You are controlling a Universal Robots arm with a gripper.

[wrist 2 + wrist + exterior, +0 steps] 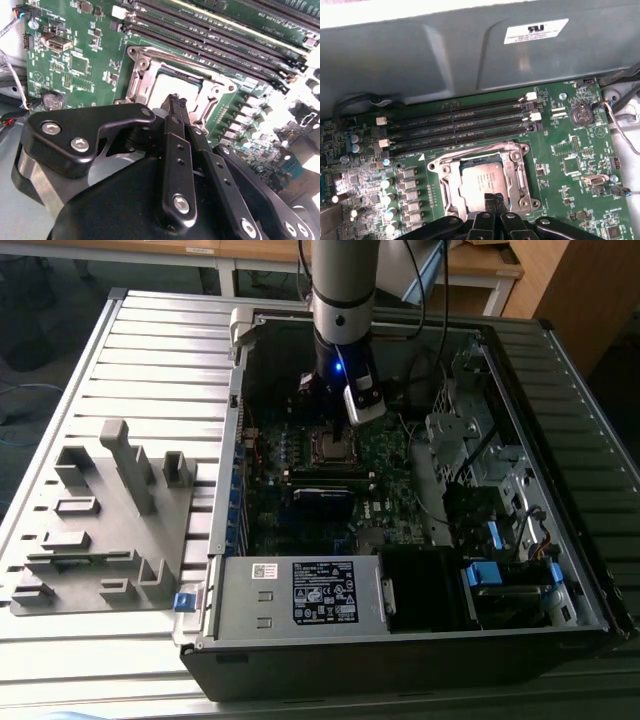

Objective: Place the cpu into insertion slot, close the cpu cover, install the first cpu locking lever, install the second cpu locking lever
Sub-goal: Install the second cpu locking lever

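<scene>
The cpu (pixel 479 181) lies flat in the insertion slot (pixel 332 446) on the green board, its grey-silver top showing in both wrist views (pixel 172 86). The cpu cover (pixel 519 170) lies down around it as a silver frame (pixel 137 75). My gripper (pixel 493 198) hangs just over the cpu's near edge with its two black fingers pressed together and nothing visible between them (pixel 176 102). In the exterior view the gripper (pixel 336 422) stands inside the open computer case, right above the socket.
Long black memory slots (pixel 460 125) run beside the socket, close to the grey case wall (pixel 470 55). Capacitors (pixel 395 185) and cables (pixel 620 115) flank the board. A drive cage (pixel 470 450), a power supply (pixel 300 590) and a grey fixture (pixel 110 520) lie around.
</scene>
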